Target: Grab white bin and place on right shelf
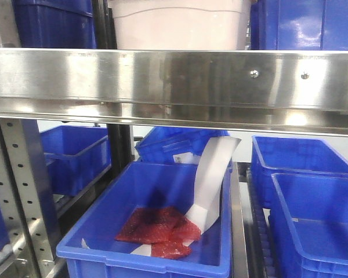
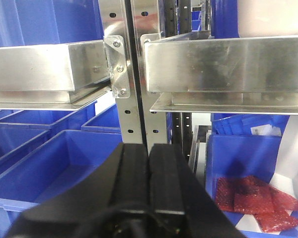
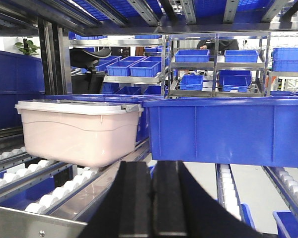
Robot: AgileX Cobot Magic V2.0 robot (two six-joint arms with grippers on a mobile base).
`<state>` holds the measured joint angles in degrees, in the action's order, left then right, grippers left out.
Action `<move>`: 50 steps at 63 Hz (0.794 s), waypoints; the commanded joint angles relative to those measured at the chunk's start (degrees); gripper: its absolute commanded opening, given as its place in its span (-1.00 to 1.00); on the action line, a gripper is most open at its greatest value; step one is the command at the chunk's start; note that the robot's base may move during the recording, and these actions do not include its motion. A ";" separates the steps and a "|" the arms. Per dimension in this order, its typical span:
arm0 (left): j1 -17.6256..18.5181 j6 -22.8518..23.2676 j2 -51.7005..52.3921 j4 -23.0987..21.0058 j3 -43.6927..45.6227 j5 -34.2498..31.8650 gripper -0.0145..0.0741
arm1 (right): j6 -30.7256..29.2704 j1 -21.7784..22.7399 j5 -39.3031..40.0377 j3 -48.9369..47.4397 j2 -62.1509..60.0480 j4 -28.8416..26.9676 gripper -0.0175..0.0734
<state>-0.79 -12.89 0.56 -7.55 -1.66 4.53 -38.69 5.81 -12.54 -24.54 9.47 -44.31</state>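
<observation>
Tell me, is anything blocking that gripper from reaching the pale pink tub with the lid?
Nothing visible does. In the right wrist view the right gripper, its jaws shut, faces the white bin across open roller track. A blue crate sits beside the bin, to its right, not in front. The steel front rail lies low, beneath the gripper's line.
</observation>
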 commanded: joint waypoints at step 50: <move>0.02 8.44 0.66 -1.19 0.02 -4.53 -0.94 | -0.15 0.32 3.81 -1.58 0.80 -0.82 -0.47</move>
<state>-0.79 -4.96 0.56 -8.21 -1.66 4.54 -38.67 5.81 -12.54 -24.54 9.47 -44.31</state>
